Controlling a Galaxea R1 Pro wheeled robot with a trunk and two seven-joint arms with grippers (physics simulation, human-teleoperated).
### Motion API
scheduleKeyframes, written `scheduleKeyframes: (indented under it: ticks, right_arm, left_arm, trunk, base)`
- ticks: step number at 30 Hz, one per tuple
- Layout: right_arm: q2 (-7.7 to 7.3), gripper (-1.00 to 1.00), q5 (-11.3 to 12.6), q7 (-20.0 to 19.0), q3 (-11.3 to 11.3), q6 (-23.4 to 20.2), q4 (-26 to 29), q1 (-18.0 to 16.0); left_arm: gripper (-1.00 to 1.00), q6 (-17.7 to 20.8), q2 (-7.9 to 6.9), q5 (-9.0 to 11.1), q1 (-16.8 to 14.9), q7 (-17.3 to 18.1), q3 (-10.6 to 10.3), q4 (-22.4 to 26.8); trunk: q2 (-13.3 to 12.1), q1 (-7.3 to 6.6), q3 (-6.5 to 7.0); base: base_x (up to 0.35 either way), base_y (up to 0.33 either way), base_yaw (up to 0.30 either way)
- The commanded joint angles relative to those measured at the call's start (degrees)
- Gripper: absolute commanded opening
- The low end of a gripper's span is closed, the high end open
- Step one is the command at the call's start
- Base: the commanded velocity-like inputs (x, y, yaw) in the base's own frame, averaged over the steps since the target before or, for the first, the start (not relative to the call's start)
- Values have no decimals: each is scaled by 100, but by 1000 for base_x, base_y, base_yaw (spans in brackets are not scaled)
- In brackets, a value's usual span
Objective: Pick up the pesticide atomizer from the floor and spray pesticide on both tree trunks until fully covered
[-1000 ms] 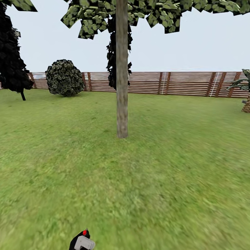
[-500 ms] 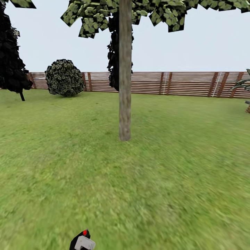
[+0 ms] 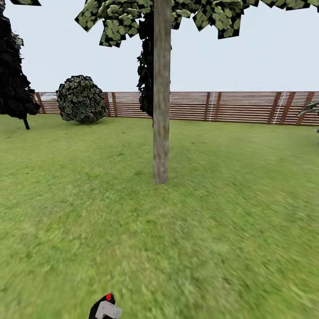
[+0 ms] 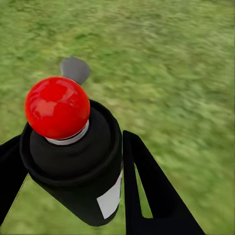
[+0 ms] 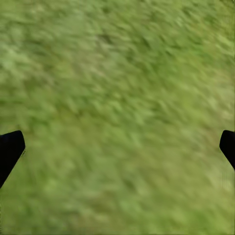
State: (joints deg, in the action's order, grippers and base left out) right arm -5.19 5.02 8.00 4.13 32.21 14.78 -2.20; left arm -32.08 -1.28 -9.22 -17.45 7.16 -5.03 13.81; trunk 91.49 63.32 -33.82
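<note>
No readable text; pesticide atomizer point(image 4: 73, 161) label blank.

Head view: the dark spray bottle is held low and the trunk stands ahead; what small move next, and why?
Probably roll closer. The left gripper grips the near-black, red-knobbed spray bottle, but the straight grey-brown bark trunk stands well off across the green lawn, seemingly too far for spray.
</note>
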Motion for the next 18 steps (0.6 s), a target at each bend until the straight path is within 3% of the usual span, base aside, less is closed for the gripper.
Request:
scheduleKeyframes:
  ticks: [1,18]
  right_arm:
    - [0,100,52,-17,-7,25,-4,-2]
    - [0,100,52,-17,-9,22,-2,-1]
  left_arm:
    - [-100,-17,-4,-1,-4,-13,-30,-1]
    - [-100,-17,-4,-1,-4,-13,-25,-1]
  trunk:
    - [2,3,-6]
    - [2,3,-6]
  base:
    - [350,2,0]
    - [350,12,0]
